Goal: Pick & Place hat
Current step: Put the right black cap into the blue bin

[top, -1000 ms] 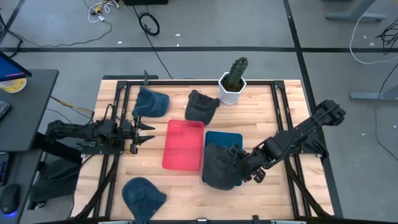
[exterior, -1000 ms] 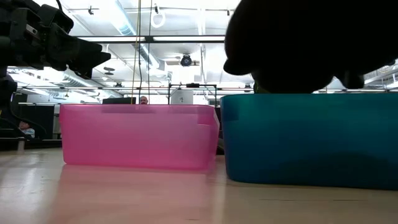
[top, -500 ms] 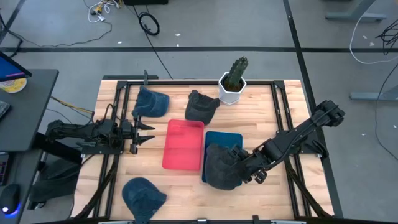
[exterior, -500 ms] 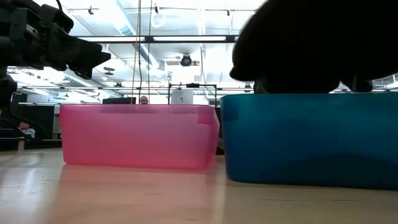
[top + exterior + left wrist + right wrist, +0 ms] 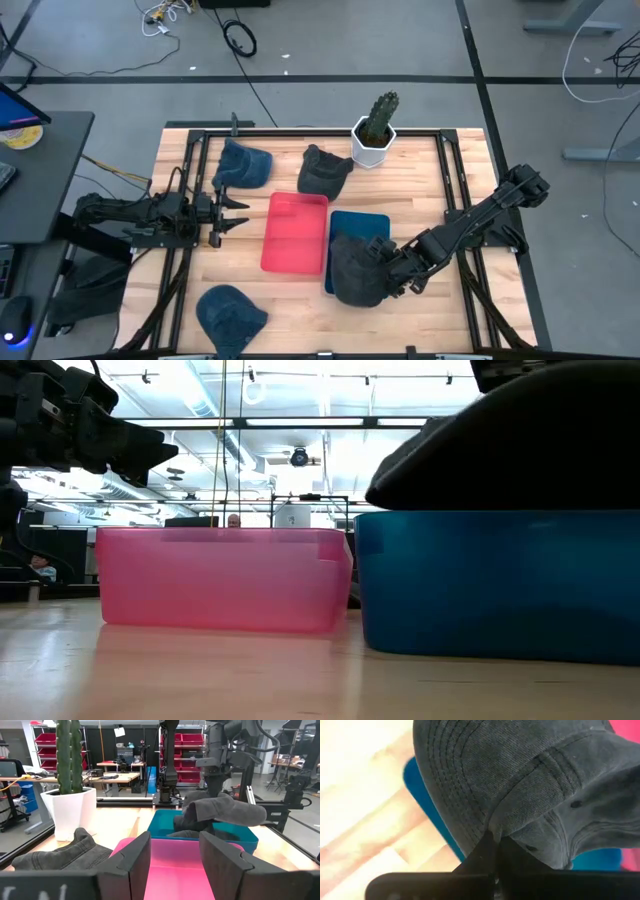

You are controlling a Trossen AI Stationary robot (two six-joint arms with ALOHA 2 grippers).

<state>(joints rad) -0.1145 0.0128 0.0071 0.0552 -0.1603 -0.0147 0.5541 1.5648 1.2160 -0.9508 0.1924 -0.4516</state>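
A dark grey hat point(image 5: 355, 270) is over the near end of the blue bin point(image 5: 372, 222); in the low view the hat point(image 5: 520, 450) has its lower edge at the blue bin's rim point(image 5: 480, 515). My right gripper point(image 5: 403, 276) is at the hat's right side and shut on it; the right wrist view shows this gripper point(image 5: 493, 851) against the hat point(image 5: 520, 775). My left gripper point(image 5: 237, 211) waits open at the table's left, left of the pink bin point(image 5: 295, 232). In its own wrist view the left gripper point(image 5: 175, 860) faces the pink bin point(image 5: 175, 875) and the hat point(image 5: 222, 812). My right gripper pinches the hat between its two fingers point(image 5: 487, 847) at the seam where brim meets crown point(image 5: 492, 825). It reaches in slanting from the table's right side. The hat lies tilted across the blue bin's near end; whether it rests on the rim, I cannot tell.
Other hats lie on the table: a blue one point(image 5: 243, 165) and a dark one point(image 5: 323, 172) near the far edge, another blue one point(image 5: 230, 312) at the near edge. A cactus in a white pot point(image 5: 375, 135) stands at the far edge. Black rails point(image 5: 455, 180) frame the table.
My right gripper has moved down and slightly toward the near edge with the hat. The hat has come down from above the blue bin and tipped, so its lower edge now sits level with the bin's rim.
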